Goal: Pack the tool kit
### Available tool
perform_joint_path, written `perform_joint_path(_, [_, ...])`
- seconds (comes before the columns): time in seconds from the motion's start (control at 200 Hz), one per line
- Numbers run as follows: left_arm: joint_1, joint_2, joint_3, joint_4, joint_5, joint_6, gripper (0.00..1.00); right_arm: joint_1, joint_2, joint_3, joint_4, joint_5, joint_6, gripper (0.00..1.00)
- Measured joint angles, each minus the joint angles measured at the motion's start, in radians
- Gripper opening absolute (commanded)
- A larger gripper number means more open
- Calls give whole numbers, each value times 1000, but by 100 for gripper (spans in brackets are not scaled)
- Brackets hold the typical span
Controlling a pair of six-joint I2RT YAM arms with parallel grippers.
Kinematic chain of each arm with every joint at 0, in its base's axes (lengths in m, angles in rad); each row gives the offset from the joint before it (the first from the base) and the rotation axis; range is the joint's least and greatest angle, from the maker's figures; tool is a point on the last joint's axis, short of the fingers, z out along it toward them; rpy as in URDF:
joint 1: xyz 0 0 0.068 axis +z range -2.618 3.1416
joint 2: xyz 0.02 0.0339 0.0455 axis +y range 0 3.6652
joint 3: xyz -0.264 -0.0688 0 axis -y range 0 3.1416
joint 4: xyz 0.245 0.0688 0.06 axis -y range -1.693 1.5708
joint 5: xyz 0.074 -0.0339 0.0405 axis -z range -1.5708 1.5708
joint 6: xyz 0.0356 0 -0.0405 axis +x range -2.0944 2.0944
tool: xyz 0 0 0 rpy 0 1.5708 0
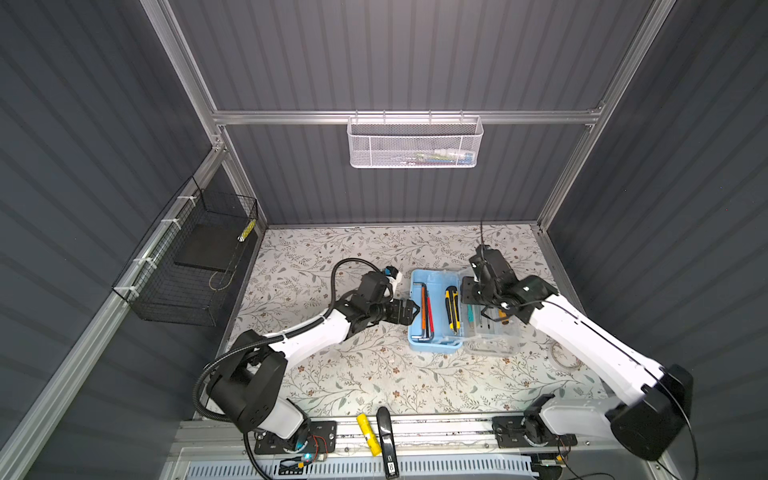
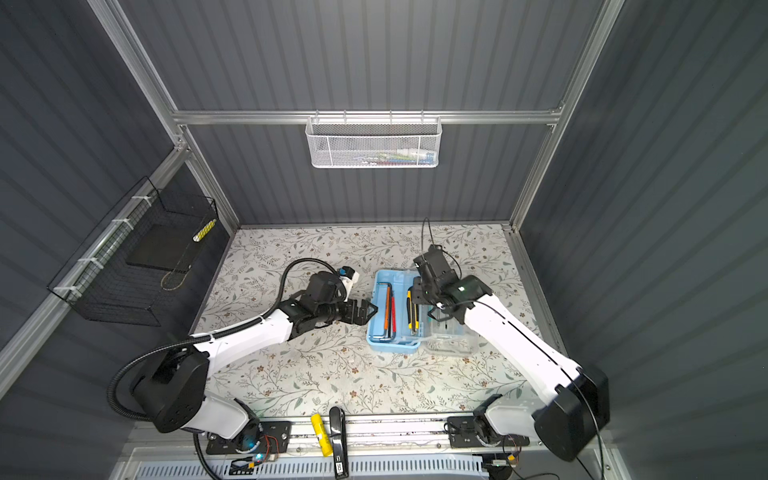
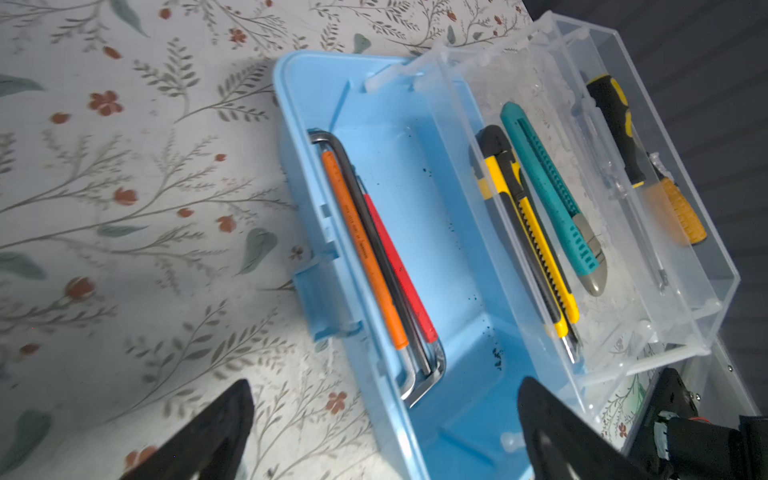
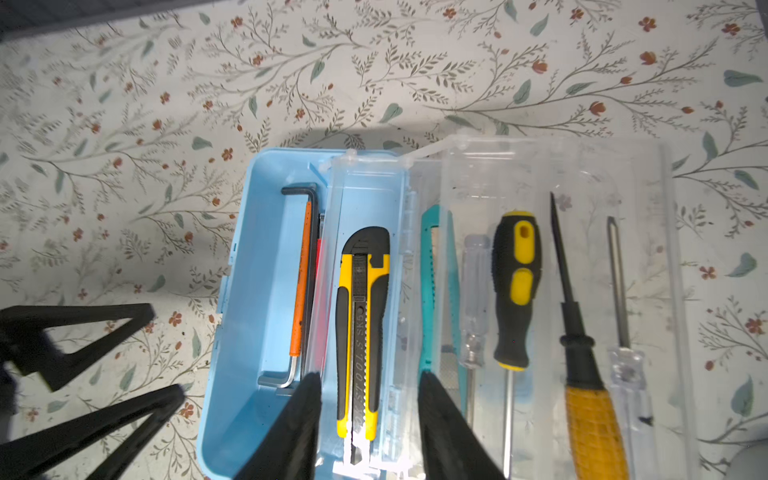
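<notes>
The light-blue case (image 1: 415, 282) lies open mid-table, its clear lid (image 1: 494, 345) folded out to the right. Hex keys (image 3: 365, 257) lie along the base's left wall. The yellow-black knife (image 4: 363, 311) rests in a clear inner tray. The teal tool (image 3: 552, 187) and the screwdrivers (image 4: 515, 291) lie in the lid. My left gripper (image 3: 384, 382) is wide open by the case's left wall, holding nothing. My right gripper (image 4: 368, 374) hovers over the knife, its jaws partly apart with a gap on each side of the knife.
A white mesh basket (image 1: 413, 143) hangs on the back wall. A black wire basket (image 1: 187, 266) hangs on the left wall. A yellow item (image 1: 369, 434) and a black item (image 1: 386, 440) lie on the front rail. A thin wire loop (image 1: 565, 357) lies on the table right of the lid.
</notes>
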Motion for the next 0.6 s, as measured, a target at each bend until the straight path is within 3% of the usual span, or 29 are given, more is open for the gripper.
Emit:
perform_joint_path(0.255, [-8,134,119,-115,-99,11,99,-126,-196,-112,29,-108,-1,44])
perform_joint_path(0.6, [-7,263,232,-201,-203,9,100,-175,-378,-187,16,-137,-11,52])
